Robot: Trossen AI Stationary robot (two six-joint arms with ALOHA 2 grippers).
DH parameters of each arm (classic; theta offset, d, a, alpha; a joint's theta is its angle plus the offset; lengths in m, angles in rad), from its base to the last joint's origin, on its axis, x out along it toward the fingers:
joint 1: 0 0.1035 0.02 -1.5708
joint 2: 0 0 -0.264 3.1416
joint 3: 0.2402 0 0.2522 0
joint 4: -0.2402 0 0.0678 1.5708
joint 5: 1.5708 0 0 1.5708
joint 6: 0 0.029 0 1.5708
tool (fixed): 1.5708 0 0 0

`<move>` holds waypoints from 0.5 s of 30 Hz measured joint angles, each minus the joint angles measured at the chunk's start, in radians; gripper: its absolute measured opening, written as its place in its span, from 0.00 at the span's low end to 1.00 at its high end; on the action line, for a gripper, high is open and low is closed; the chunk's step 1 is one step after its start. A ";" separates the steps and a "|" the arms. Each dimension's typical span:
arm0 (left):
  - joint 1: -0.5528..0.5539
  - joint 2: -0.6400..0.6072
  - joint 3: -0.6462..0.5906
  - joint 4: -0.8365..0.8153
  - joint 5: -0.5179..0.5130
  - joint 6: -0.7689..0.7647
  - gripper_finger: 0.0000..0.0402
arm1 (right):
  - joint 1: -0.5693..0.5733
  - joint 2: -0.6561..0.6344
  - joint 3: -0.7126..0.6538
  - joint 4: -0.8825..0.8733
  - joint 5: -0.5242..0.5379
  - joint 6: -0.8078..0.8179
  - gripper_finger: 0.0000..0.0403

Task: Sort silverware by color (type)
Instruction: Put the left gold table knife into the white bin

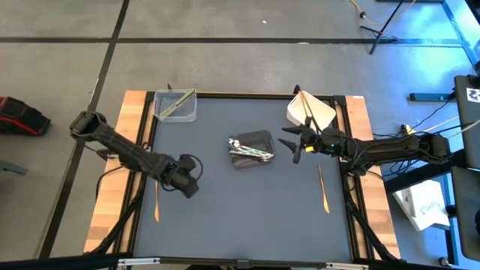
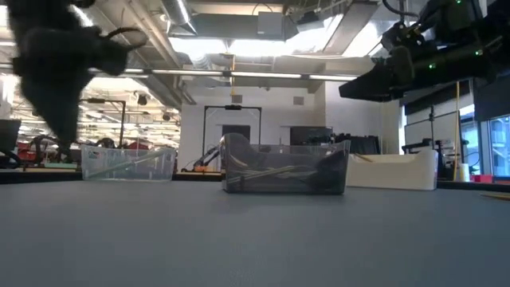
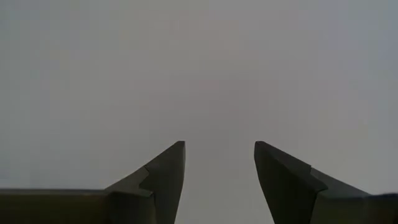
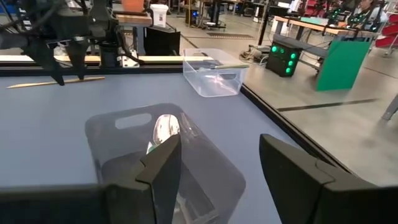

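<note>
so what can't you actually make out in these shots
- Dark grey square tub, high view: shiny silver utensils overlap; count and types too small to tell.
- White square tub, low view: its wall hides the contents.
- Clear square tub, low view: pale green utensils blur through the plastic.
- Left gripper, left wrist view: only bare grey mat shows between the open fingers.
- Right gripper: open, holding nothing.

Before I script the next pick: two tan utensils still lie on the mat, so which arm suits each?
Left gripper hangs open beside the left tan utensil; right gripper, open, is nearer the right tan utensil.
</note>
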 joint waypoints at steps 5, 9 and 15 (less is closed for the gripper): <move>-0.059 0.000 -0.049 -0.091 0.087 -0.226 0.47 | 0.000 0.000 0.000 0.000 0.023 0.001 0.50; -0.094 0.000 -0.121 -0.095 0.172 -0.339 0.47 | 0.000 0.000 0.000 0.000 0.023 0.002 0.50; -0.113 0.000 -0.194 -0.114 0.234 -0.458 0.47 | 0.000 0.000 0.000 0.000 0.023 0.002 0.50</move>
